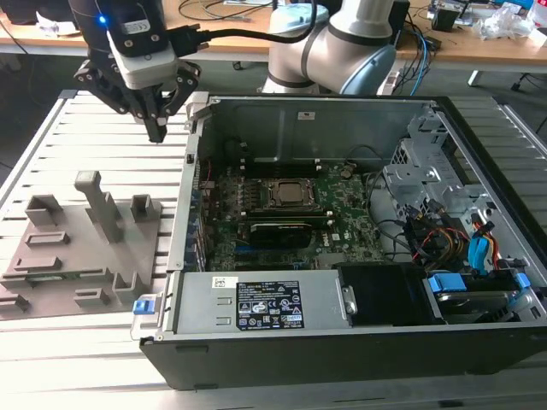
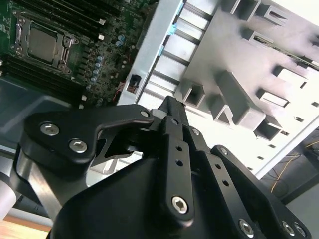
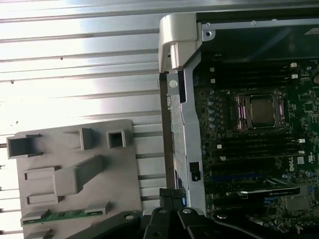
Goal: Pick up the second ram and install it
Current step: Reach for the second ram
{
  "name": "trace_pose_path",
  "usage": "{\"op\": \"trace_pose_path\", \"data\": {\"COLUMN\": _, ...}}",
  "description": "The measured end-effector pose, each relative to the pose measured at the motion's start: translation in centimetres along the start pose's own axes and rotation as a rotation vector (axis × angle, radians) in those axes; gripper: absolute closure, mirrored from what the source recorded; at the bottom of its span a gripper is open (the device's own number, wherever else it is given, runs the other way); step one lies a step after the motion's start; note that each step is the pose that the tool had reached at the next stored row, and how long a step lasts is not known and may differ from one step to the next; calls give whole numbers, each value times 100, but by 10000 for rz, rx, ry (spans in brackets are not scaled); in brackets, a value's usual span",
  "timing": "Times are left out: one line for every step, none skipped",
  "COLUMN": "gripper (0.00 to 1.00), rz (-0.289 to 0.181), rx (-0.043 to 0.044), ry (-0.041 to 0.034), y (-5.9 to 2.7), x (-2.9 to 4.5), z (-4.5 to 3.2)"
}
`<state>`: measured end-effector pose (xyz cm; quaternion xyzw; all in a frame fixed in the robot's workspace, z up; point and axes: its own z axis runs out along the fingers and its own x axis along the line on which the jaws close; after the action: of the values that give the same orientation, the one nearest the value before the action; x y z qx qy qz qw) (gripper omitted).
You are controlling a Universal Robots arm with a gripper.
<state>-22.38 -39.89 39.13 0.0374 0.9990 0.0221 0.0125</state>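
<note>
One ram is seen slotted in the grey tray on the counter. It is set near the tray's camera-side edge in the exterior view, and its long axis is laid along that edge, across the view. The end effector is held above the counter past the tray's far edge, just beside the case wall. Its fingers are closed together and nothing is clamped. The ram is thus placed well apart from it, toward the camera and the exterior view's left, with the tray's tall posts standing between.
</note>
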Motion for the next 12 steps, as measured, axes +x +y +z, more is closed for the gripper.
{"op": "trace_pose_path", "data": {"gripper": 89, "rz": 0, "rx": 0, "ry": 0, "y": -2, "x": 26, "z": 0}}
{"op": "trace_pose_path", "data": {"gripper": 89, "rz": 0, "rx": 0, "ry": 0, "y": -3, "x": 43, "z": -1}}
{"op": "trace_pose_path", "data": {"gripper": 89, "rz": 0, "rx": -1, "ry": 0, "y": -4, "x": 54, "z": 0}}
{"op": "trace_pose_path", "data": {"gripper": 89, "rz": 0, "rx": -1, "ry": -1, "y": -5, "x": 64, "z": -1}}
{"op": "trace_pose_path", "data": {"gripper": 89, "rz": 0, "rx": -1, "ry": -1, "y": -6, "x": 87, "z": 0}}
{"op": "trace_pose_path", "data": {"gripper": 89, "rz": 0, "rx": -1, "ry": 0, "y": -9, "x": 116, "z": -1}}
{"op": "trace_pose_path", "data": {"gripper": 89, "rz": 1, "rx": 0, "ry": 0, "y": -10, "x": 132, "z": -2}}
{"op": "trace_pose_path", "data": {"gripper": 89, "rz": 0, "rx": -1, "ry": 0, "y": -10, "x": 141, "z": -2}}
{"op": "trace_pose_path", "data": {"gripper": 89, "rz": 1, "rx": -1, "ry": 0, "y": -11, "x": 147, "z": -2}}
{"op": "trace_pose_path", "data": {"gripper": 89, "rz": -1, "rx": -1, "ry": 0, "y": -13, "x": 167, "z": -2}}
{"op": "trace_pose_path", "data": {"gripper": 89, "rz": 0, "rx": -1, "ry": 0, "y": -13, "x": 178, "z": -2}}
{"op": "trace_pose_path", "data": {"gripper": 89, "rz": 0, "rx": 0, "ry": 0, "y": -14, "x": 187, "z": -3}}
